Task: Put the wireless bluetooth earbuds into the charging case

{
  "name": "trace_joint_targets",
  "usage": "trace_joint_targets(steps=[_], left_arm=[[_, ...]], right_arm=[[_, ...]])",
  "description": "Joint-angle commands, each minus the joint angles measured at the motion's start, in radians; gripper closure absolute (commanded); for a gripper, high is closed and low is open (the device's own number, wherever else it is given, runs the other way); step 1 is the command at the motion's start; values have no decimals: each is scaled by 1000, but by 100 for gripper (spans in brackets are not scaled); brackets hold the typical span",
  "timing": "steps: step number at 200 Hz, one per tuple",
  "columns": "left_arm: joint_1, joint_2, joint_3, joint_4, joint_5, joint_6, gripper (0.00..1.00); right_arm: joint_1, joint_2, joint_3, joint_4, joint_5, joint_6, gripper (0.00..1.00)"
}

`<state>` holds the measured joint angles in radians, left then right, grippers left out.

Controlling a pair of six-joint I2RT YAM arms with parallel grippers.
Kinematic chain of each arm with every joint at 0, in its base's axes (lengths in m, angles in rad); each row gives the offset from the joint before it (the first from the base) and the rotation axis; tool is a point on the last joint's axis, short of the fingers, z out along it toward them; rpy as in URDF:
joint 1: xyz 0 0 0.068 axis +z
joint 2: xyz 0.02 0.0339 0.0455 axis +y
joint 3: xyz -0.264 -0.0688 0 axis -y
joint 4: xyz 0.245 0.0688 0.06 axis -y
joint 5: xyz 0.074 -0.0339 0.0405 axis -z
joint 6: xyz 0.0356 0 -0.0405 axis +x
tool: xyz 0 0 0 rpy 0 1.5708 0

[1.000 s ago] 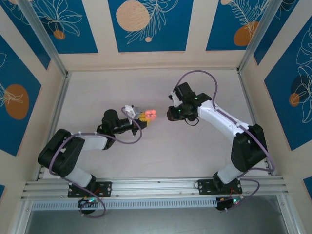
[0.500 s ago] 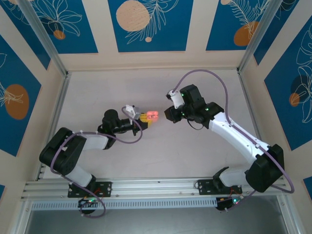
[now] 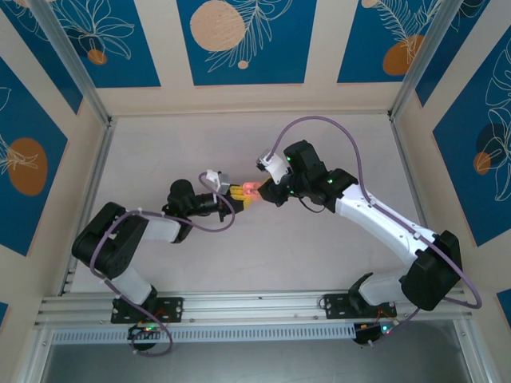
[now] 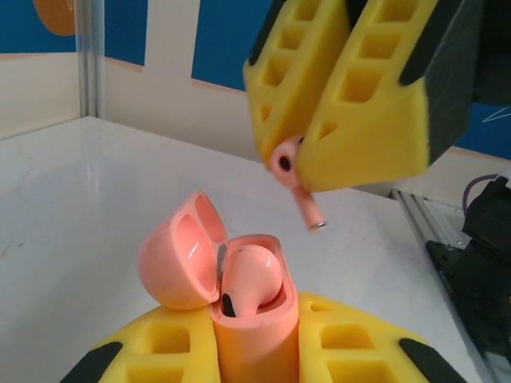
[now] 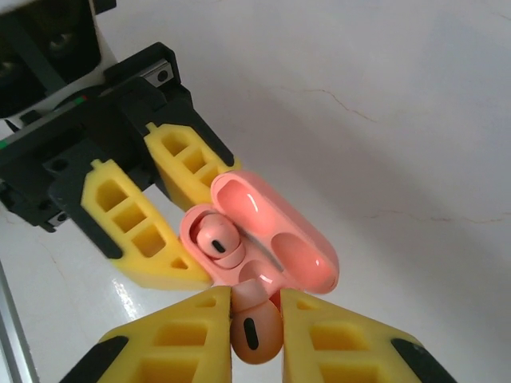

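**Second earbud poised over the open case**

From the top external camera we see the two arms meeting mid-surface. The left pincer (image 3: pixel 241 195) is clamped on the charging case (image 3: pixel 251 189). The right pincer (image 3: pixel 261 191) comes in from the right, its tips just beside the case. The surface (image 3: pixel 319 255) is bare all round them, its edges well apart from the meeting point.

In the left wrist view the case stands upright between the yellow fingers with its mouth up and its lid (image 4: pixel 177 263) swung back to the left. A seated earbud (image 4: pixel 252 279) fills the well we can see. Above and to the right, the right pincer pinches the second earbud (image 4: pixel 297 182) by its head. The stem slants down and rightward, clear of the case.

In the right wrist view the second earbud sits between narrow-set fingers, and the case mouth lies directly ahead. The free well seems to be the one nearer us, though the earbud partly hides it. We judge the move turns on bringing that stem in line with the well and lowering it past the open lid.
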<state>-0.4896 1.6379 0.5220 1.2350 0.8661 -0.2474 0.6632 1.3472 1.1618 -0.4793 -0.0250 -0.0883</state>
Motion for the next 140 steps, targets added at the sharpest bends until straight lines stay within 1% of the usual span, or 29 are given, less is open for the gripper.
trace_joint_targets(steps=[1,67,140], left_arm=[[-10,17,29,118,51,-57,84],[-10,37,35,170,65,-96,84],[-10,35,34,170,65,-96,84]], right_arm=[[-1,12,42,-10,17,-68,82],[-8,45,75,-45,40,-137,82],[10,45,94,-93,121,-217,83]])
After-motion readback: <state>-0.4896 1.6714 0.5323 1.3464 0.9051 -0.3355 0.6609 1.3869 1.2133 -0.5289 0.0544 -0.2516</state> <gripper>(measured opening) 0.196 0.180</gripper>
